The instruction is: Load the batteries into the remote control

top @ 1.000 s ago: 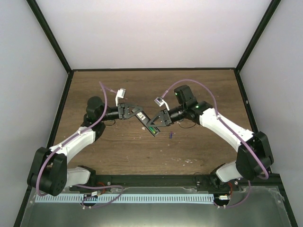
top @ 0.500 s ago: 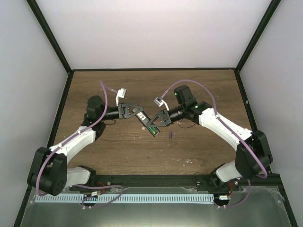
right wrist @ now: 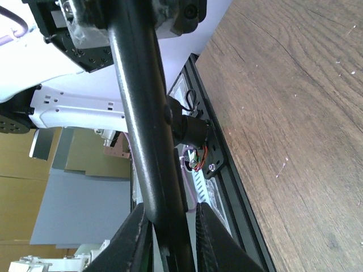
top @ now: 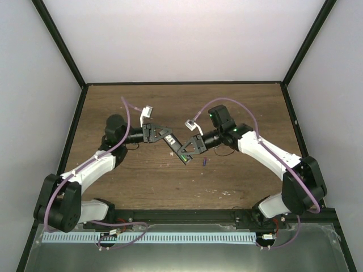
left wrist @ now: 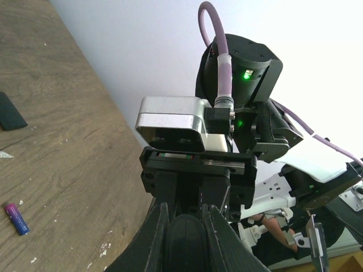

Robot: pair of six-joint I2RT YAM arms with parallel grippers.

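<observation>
The black remote control (top: 176, 145) is held off the table between both grippers, slanting down toward the right. My left gripper (top: 168, 137) is shut on its upper end, which shows as a rounded black shape (left wrist: 187, 243) between the fingers. My right gripper (top: 187, 151) is part open around its lower part; in the right wrist view the remote (right wrist: 144, 113) runs as a long black bar between my fingers (right wrist: 136, 238). A green battery (top: 182, 159) shows at the remote's lower end. The blue-purple battery (top: 203, 162) lies on the table just right of the grippers and also shows in the left wrist view (left wrist: 16, 219).
A small flat black piece (left wrist: 8, 111) lies on the wooden table (top: 238, 102). Pale specks of debris (top: 226, 192) are scattered near the front. Black frame posts and white walls close in the table on three sides.
My right gripper has shifted a little down and to the left along the remote. The remote's lower end has dropped slightly. The blue-purple battery has not moved.
</observation>
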